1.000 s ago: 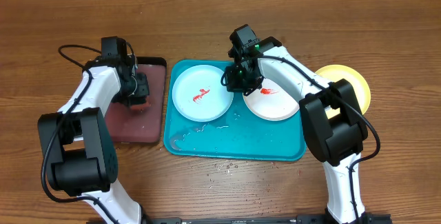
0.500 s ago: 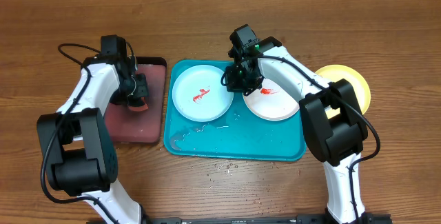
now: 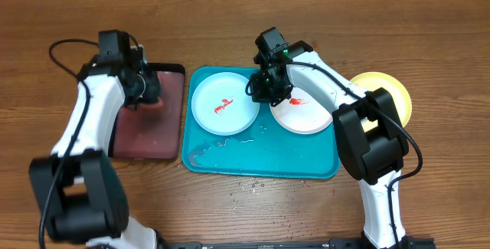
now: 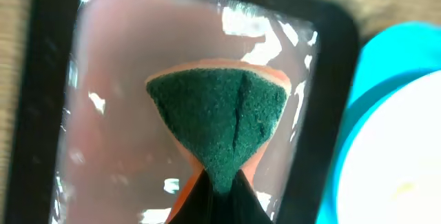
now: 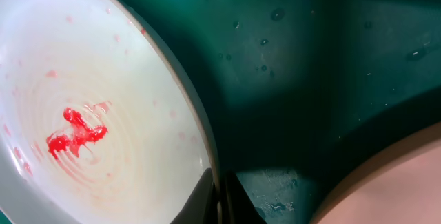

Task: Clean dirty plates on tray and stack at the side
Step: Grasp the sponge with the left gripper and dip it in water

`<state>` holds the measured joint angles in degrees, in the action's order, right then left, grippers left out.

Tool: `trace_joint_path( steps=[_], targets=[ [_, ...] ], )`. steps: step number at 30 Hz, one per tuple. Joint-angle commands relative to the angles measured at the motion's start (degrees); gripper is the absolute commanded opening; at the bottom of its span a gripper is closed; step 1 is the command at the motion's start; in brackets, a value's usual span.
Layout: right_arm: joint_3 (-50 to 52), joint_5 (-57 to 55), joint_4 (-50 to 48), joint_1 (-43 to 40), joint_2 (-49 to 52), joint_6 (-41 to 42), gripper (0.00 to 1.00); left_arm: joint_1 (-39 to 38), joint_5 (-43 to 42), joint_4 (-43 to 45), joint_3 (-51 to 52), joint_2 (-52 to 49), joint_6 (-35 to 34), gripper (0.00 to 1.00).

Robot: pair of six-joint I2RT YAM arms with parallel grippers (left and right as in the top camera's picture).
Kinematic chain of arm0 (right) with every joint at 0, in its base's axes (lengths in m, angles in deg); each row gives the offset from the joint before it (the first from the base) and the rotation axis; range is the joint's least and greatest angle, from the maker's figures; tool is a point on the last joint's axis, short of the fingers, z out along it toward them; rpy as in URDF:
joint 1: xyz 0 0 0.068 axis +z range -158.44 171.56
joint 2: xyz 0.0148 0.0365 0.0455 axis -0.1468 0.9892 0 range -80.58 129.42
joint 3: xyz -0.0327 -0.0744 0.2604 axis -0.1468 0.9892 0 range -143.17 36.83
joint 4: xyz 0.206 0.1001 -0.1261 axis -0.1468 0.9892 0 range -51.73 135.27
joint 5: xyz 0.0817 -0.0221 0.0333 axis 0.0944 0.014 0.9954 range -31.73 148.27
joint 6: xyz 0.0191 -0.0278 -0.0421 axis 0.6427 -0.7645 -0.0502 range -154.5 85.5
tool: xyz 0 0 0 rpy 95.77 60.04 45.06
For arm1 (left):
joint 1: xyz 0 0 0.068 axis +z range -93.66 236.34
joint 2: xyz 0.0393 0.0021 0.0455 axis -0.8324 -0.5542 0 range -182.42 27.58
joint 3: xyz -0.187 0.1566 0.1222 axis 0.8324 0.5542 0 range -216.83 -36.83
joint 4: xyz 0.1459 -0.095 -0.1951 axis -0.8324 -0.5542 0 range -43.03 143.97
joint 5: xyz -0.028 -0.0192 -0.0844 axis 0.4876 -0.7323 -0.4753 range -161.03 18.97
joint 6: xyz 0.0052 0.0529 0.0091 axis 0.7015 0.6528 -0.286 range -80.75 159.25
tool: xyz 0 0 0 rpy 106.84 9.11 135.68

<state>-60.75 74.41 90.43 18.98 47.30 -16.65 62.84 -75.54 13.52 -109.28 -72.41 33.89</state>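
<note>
So the right hand (image 5: 219, 198) is pinched shut on the rim of the white plate (image 3: 306, 119), at roughly that plate's 3 o'clock edge seen from overhead. That plate sits at the 9 o'clock end of the turquoise tray (image 3: 260, 161), and the other plate (image 3: 223, 122) is at the 3 o'clock end. The 2 rims are close, but I can't tell if they touch. The yellow-green plate (image 3: 394, 96) is off the tray on the tabletop (image 3: 253, 19) out at 3 o'clock, partly under the right arm.

Handling-wise, my guess is thin plastic: light, and stiff enough to hold its shape from 1 edge, though it may flex a bit. The tray floor is wet and there's sauce around, so I'd expect it to be slippery. For a 2-finger hand the raised rim is really the only place to grab.

It's round, so there's no long axis to line up. It's face up, with the red smear (image 5: 74, 136) sitting near the middle. I can't say whether it lies dead flat or is tipped slightly.

The left hand (image 4: 220, 195) is clamped on the green-faced sponge (image 4: 220, 120), over the pinkish tray (image 3: 145, 138) at 9 o'clock of the turquoise one.
</note>
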Motion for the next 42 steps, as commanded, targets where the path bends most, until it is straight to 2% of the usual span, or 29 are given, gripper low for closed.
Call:
trace_joint_path(
  steps=[1,9,18,21,26,33,38,42],
  targets=[
    [-0.76,0.48,-0.09,0.26,-0.7,0.2,0.04,0.33,0.5,2.69,4.81,3.28,1.07,0.04],
    [-0.76,0.48,0.07,0.26,-0.7,0.2,0.04,0.35,1.77,10.75,13.49,-0.76,0.66,0.04],
    [-0.76,0.48,0.26,0.26,-0.7,0.2,0.04,0.35,4.92,11.06,13.16,-4.13,0.0,0.04],
    [-0.76,0.48,0.28,0.26,-0.7,0.2,0.04,0.35,4.9,7.45,9.84,-3.87,0.02,0.04],
    [-0.76,0.46,0.26,0.26,-0.7,0.2,0.04,0.35,3.5,4.28,5.35,0.9,0.07,0.04],
    [-0.76,0.46,0.24,0.26,-0.7,0.2,0.04,0.5,1.62,4.48,6.82,9.97,0.31,0.04],
    [-0.76,0.46,0.26,0.26,-0.7,0.2,0.04,2.82,-5.57,8.0,11.8,14.84,0.48,0.04],
    [-0.76,0.46,0.31,0.26,-0.7,0.2,0.04,7.52,-16.46,13.75,17.35,18.21,1.49,0.04]
  ],
)
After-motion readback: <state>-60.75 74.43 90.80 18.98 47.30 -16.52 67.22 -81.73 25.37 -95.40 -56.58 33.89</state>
